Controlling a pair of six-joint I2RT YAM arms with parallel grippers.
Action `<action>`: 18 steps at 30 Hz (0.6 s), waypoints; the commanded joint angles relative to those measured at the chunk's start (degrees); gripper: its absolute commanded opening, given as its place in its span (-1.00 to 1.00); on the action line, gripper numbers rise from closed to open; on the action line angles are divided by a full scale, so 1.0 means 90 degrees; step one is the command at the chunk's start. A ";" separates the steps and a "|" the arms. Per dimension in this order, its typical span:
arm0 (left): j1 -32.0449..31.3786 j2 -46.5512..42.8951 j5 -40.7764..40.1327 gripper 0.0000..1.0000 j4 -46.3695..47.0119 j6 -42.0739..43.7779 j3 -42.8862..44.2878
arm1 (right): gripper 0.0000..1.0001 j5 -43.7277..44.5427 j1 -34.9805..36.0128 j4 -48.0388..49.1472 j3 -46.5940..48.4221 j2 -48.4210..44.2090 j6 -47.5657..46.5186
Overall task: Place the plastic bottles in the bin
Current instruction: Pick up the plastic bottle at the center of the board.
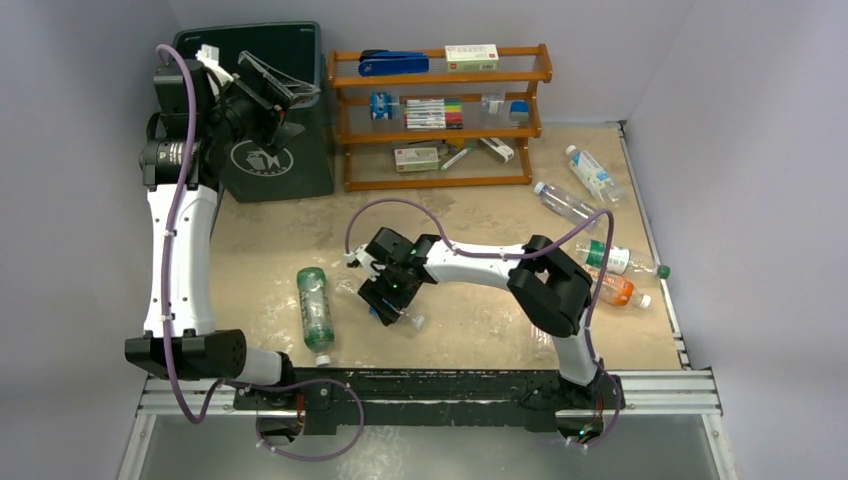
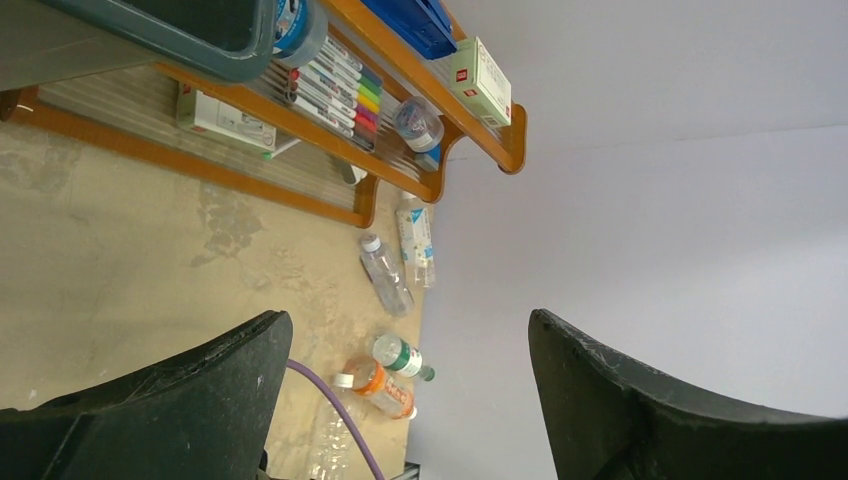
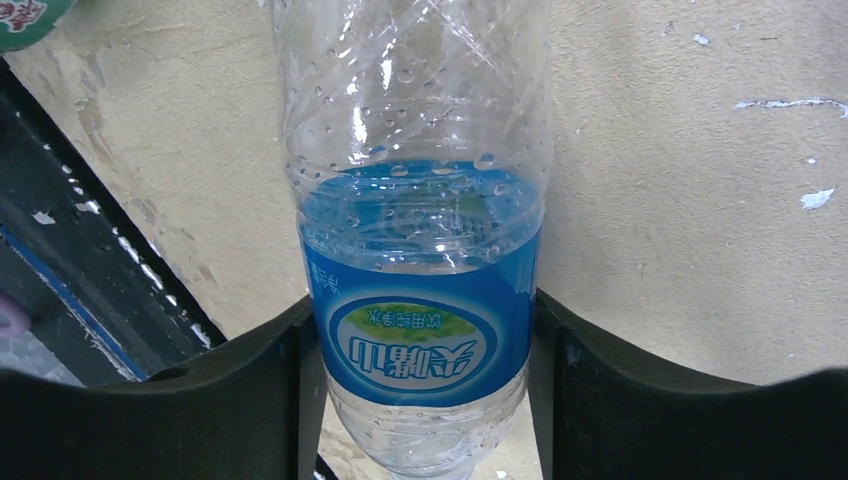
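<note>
Between the right gripper's (image 3: 422, 340) closing fingers, a clear faceted blue-labelled bottle (image 3: 420, 200); left gripper (image 2: 408, 330) wide-open, empty.

Upper centre, an orange-brown wooden shelf rack (image 1: 430, 77) stands on the scuffed beige worktop (image 1: 480, 215), with a blue stapler (image 1: 393, 63) and a white-and-red carton (image 1: 471, 56) on top and coloured markers (image 1: 433, 113) on the middle shelf.

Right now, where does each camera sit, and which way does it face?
Top external: above and behind the bases, looking down on the table; both arms show.
Left wrist: raised by the bin, facing the wooden rack; its own fingers show, apart.
Right wrist: low over the table, facing the blue-label bottle between its fingers.
Shared: top and left wrist both show the orange bottle.
</note>
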 commanded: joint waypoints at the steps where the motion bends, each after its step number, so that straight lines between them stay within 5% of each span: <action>1: 0.0010 -0.0164 0.0146 0.75 0.0315 -0.0243 -0.0072 | 0.25 -0.0142 0.0031 0.0001 -0.0239 -0.0258 0.0244; 9: 0.0010 -0.0355 0.0372 0.76 0.1463 -0.1068 -0.0918 | 0.01 -0.0192 -0.0417 -0.0281 0.0189 -0.0859 0.0431; 18: -0.0049 -0.0315 0.0607 0.77 0.2423 -0.1387 -0.1183 | 0.00 -0.0487 -0.1522 -0.0791 0.0937 -0.1432 0.0422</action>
